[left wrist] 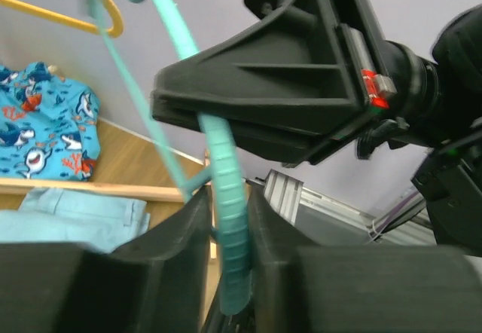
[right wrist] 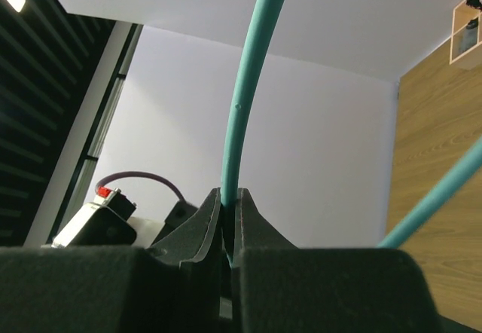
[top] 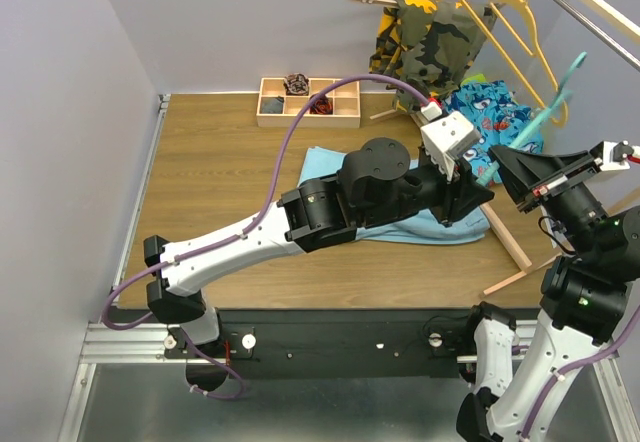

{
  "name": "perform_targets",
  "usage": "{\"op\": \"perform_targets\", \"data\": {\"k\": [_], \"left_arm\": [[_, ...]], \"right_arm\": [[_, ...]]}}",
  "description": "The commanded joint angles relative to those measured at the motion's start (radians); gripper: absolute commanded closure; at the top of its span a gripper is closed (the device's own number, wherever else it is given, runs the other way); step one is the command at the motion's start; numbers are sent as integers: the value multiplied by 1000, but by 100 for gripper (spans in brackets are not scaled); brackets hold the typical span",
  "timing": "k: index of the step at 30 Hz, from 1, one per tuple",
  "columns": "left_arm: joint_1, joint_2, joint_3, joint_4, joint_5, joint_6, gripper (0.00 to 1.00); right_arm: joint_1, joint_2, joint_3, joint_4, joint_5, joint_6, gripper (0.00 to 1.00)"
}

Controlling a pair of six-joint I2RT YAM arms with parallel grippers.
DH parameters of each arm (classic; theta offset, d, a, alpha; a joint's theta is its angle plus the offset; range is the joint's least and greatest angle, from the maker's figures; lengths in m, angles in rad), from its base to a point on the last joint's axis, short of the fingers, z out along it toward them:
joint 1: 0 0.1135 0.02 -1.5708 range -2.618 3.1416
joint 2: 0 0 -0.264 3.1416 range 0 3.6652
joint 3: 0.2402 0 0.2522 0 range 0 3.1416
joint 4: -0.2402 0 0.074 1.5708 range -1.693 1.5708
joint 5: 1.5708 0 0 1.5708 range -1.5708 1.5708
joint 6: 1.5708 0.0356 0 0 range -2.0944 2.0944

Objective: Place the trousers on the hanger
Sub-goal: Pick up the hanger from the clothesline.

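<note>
The hanger (top: 556,97) slants, its long axis running from centre right toward upper right. Left claw (left wrist: 228,205) and right claw (right wrist: 230,197) each pinch it.

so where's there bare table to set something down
Widest bare patch: the left of the table, between the left wall, the tray behind and the trousers. A narrower strip runs between tray and trousers. Crowded: the right side, with the shark-print cloth, and the left gripper and right gripper on the hanger.
</note>
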Motion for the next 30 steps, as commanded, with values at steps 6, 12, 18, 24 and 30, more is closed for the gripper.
{"op": "perform_targets", "data": {"k": [6, 12, 18, 24, 30], "left_arm": [[1, 17, 43, -74, -117, 5, 99], [3, 3, 49, -106, -218, -11, 100], [1, -50, -11, -71, -274, 3, 100], [3, -107, -46, -53, -311, 12, 100], [6, -213, -149, 27, -297, 34, 100]], "right_arm": [[-4, 5, 30, -39, -26, -23, 78], [-4, 10, 50, -47, -35, -32, 22], [-4, 26, 93, -55, -71, -52, 0], [-4, 72, 183, -67, -104, -102, 0], [-4, 43, 99, -70, -88, -159, 0]]}}
